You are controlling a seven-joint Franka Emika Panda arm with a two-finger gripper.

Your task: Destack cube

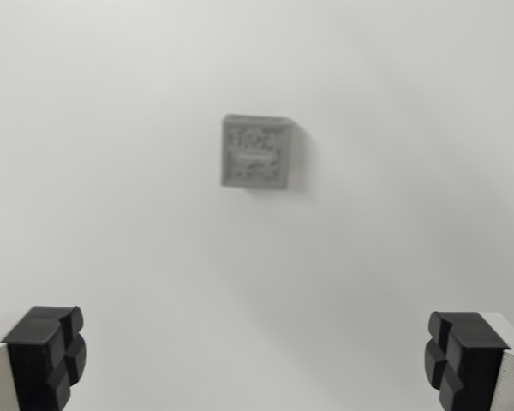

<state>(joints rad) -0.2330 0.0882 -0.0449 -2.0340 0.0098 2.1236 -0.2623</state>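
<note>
All around the wrist view lay a big white table [111, 171], plain and bare, with lots of open room on every side. The gripper [255, 360] looked down from above with its two black fingers [47, 355] spread wide apart at the bottom corners, holding nothing. Both fingers were cut off by the bottom edge of the view. A small gray cube [255, 152] sat on the table, a bit above the middle and well apart from the fingers. It was blurry. Its top had some raised marks, but they were too fuzzy to read. Only its top and a thin dark shadow on the wrist view's right showed, so I could not tell if another cube sat under it.
</note>
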